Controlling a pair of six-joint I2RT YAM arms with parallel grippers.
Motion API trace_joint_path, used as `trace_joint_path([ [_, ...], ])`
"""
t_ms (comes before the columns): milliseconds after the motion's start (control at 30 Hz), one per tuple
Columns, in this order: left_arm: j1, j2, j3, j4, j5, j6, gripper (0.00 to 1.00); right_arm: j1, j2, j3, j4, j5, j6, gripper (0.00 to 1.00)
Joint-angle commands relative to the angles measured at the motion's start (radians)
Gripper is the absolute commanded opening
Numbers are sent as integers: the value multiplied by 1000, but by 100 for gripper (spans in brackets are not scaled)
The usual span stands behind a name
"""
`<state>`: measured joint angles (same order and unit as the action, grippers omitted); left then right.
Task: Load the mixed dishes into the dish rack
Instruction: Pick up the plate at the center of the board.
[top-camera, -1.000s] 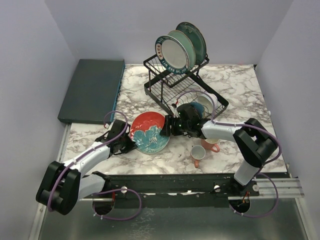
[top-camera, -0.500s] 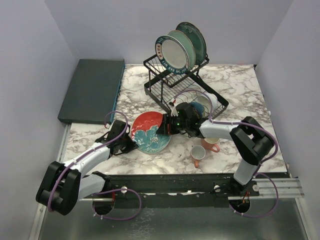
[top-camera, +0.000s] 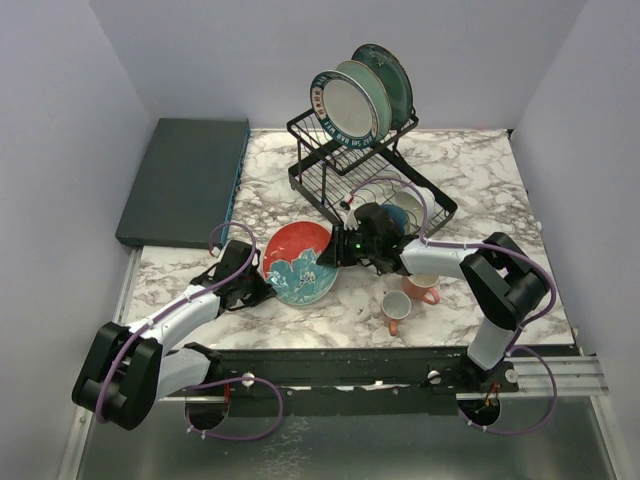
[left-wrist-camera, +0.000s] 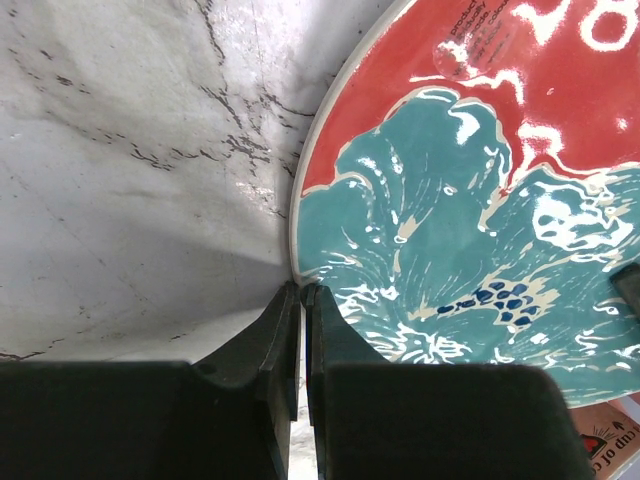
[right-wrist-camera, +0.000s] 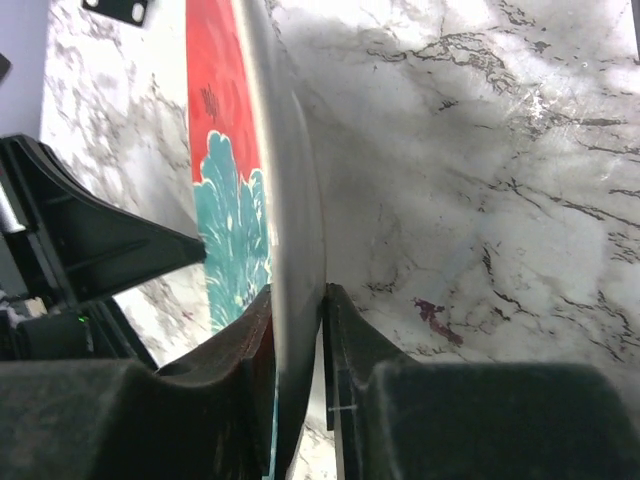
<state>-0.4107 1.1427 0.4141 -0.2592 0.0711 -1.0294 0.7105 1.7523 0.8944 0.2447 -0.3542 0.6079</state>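
Since a sec ago the R jaws (top-camera: 337, 250) have closed on the red-and-teal plate (top-camera: 298, 265); they were spread then. The plate has hardly moved.

Top view: the plate is tipped up a bit off the worktop (top-camera: 470, 180), in front of the dish rack (top-camera: 330, 175), btw. the two arms. L jaws (top-camera: 262, 283) are at its left edge, R jaws at its right edge. Three plates stand in the rack's top basket: white w/ blue rim (top-camera: 342, 108), pale green (top-camera: 368, 92), dark teal (top-camera: 392, 78). Two pink mugs (top-camera: 395, 310) sit near, right of the plate.

L wrist view: L jaws (left-wrist-camera: 301, 292) are almost pressed together, nipping the plate's rim (left-wrist-camera: 470, 230).

R wrist view: R jaws (right-wrist-camera: 297, 292) pinch the plate's rim (right-wrist-camera: 225, 200), one finger on each side.
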Motion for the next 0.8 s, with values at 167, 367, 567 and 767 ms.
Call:
trace_joint_path([
  [167, -11, 41, -56, -55, 45, 30, 0, 21, -37, -21, 114, -106, 18, 0],
  [367, -11, 34, -32, -57, 64, 29, 13, 21, -85, -24, 95, -76, 11, 0],
  [567, -11, 7, -10, -58, 84, 24, 37, 22, -156, -27, 47, -29, -17, 0],
  [767, -10, -46, 16, -82, 130, 26, 51, 21, -237, -41, 2, 27, -50, 0],
])
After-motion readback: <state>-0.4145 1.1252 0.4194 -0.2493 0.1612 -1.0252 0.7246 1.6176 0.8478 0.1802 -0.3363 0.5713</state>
